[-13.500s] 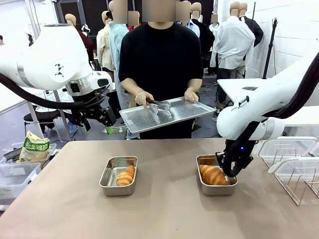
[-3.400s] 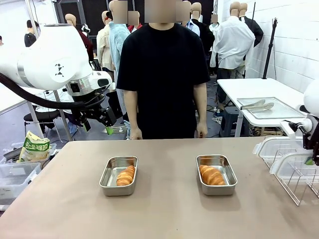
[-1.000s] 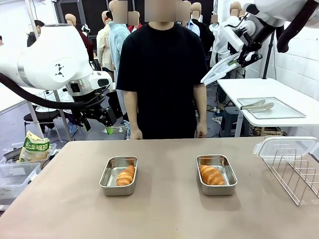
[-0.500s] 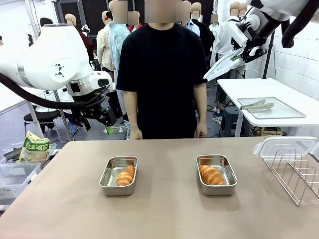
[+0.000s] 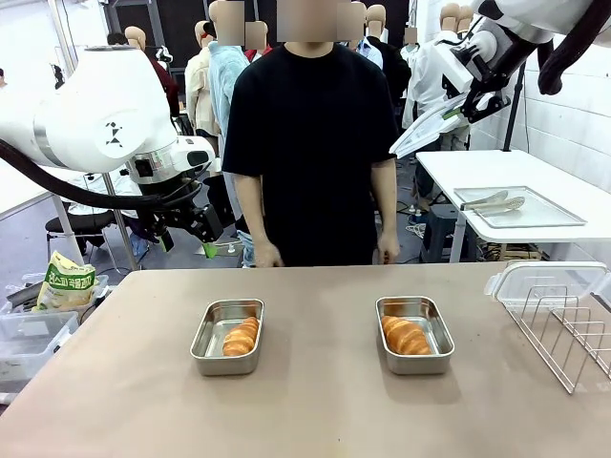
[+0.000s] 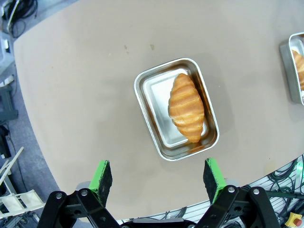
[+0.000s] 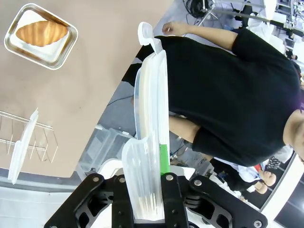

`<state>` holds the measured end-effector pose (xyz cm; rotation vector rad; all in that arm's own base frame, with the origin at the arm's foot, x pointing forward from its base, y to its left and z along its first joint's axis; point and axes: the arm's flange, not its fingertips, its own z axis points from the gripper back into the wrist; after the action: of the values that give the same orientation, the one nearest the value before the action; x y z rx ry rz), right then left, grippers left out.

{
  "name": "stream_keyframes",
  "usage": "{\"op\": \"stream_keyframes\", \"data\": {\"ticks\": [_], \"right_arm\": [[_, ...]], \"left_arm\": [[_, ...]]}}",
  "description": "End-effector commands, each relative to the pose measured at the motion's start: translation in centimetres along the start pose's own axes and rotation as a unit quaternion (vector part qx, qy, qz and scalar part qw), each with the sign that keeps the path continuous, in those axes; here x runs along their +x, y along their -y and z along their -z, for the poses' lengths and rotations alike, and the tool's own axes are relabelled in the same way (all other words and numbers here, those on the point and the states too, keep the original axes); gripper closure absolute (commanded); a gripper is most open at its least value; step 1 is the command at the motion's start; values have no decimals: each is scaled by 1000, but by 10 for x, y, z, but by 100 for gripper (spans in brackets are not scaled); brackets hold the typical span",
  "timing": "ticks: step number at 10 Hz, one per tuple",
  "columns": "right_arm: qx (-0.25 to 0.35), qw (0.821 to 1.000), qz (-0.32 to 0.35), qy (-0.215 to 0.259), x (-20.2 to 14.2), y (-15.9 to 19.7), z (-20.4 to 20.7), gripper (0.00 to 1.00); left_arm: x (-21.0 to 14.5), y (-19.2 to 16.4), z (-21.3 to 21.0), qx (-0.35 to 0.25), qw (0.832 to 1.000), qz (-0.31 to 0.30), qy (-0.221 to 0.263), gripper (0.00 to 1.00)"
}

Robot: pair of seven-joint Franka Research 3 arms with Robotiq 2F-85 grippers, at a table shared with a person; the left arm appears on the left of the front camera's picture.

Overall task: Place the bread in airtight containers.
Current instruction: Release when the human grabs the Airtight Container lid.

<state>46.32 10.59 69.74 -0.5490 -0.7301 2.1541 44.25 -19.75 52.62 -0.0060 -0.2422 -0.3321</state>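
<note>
Nearest, two steel tins sit well apart on the table, the left tin (image 5: pixel 203 345) and the right tin (image 5: pixel 441 345). The left roll (image 5: pixel 241 336) and the right roll (image 5: pixel 407 335) lie inside them, long axes running near to far. Farther back at the left, the left gripper (image 5: pixel 196 229) hangs wide open and empty. Farthest, high on the right, the right gripper (image 5: pixel 470 95) is clamped on a clear lid (image 5: pixel 425 134), held tilted. The right tin lies below and nearer than that lid, so the right arm looks best placed to cap it.

We see bright, even overhead light, soft shadows beside the tins (image 5: pixel 224 367) on the tabletop (image 5: pixel 315 410), and curved wrist-view edges.
</note>
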Motion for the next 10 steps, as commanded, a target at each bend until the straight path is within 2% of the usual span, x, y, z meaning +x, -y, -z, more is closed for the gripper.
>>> {"op": "stream_keyframes", "data": {"ticks": [1, 10], "right_arm": [[-4, 1000, 1, 1, 2, -4, -1, 100], [-4, 1000, 1, 1, 2, -4, -1, 100]], "left_arm": [[0, -1, -1, 11, 1000, -8, -1, 0], [0, -1, -1, 11, 1000, -8, -1, 0]]}}
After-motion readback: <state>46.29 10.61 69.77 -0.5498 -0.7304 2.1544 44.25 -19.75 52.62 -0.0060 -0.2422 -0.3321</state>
